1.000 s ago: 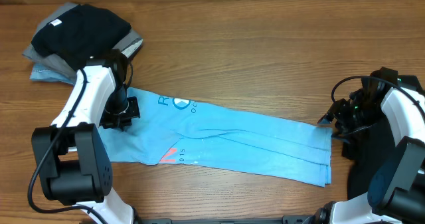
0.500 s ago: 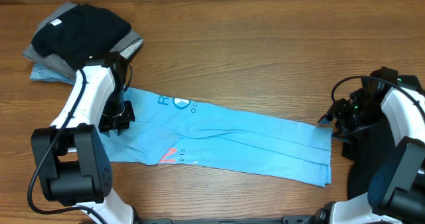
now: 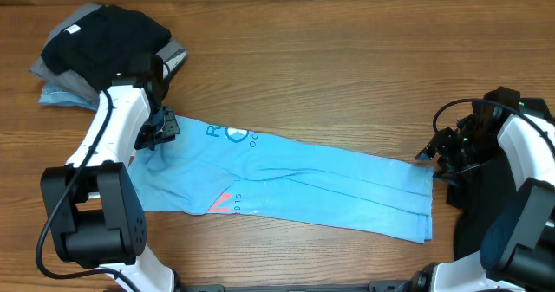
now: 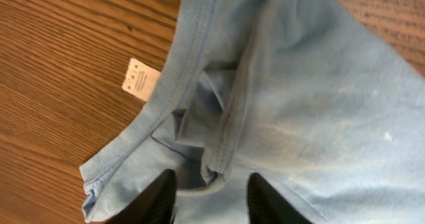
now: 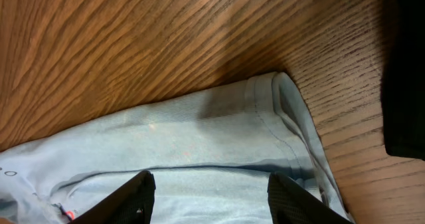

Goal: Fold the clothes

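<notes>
1. A light blue T-shirt [image 3: 329, 184] lies flat on the wooden table [image 3: 347, 58]. It is folded into a long narrow strip that runs aslant from upper left to lower right.
2. A white logo [image 3: 232, 136] and orange-red lettering [image 3: 221, 201] show on the left half of the strip.
3. The left gripper [image 3: 163, 127] sits at the collar end of the strip. In the wrist view its fingers [image 4: 159, 197] stand partly apart with a ridge of bunched cloth between them. I cannot tell whether they press on that cloth.
4. The ribbed collar [image 4: 166, 98] curves across the wood, and a small white label [image 4: 139, 78] sticks out from it over the table.
5. The right gripper [image 3: 429, 156] is at the other end, just beside the upper corner of the hem [image 5: 285, 111]. In the wrist view its fingers are spread wide, and the stitched hem lies flat on the wood ahead of them.
6. A pile [image 3: 104, 41] of other clothes sits in the far left corner, with a black garment on top of grey and pale blue ones. It lies near the left arm and does not touch the T-shirt.
</notes>
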